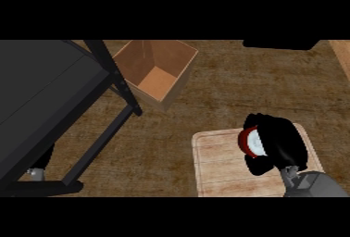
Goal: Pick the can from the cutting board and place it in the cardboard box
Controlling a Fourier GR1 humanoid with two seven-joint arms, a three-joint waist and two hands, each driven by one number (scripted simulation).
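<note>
A pale wooden cutting board (219,164) lies at the lower right of the head view. On it stands the can (250,141), red-rimmed with a light top, mostly covered by my right hand (280,139). The black fingers and thumb curl round the can from its right side. The grey right forearm (313,185) enters from the lower right corner. The open cardboard box (156,69) stands at the upper middle, up and to the left of the board, its inside showing. My left hand is partly in view at the lower left, behind the black frame.
A large black frame or cart (48,102) with slanted bars fills the left side, touching the box's left edge. A dark object (280,43) sits at the top right. Brown counter (226,102) lies between board and box.
</note>
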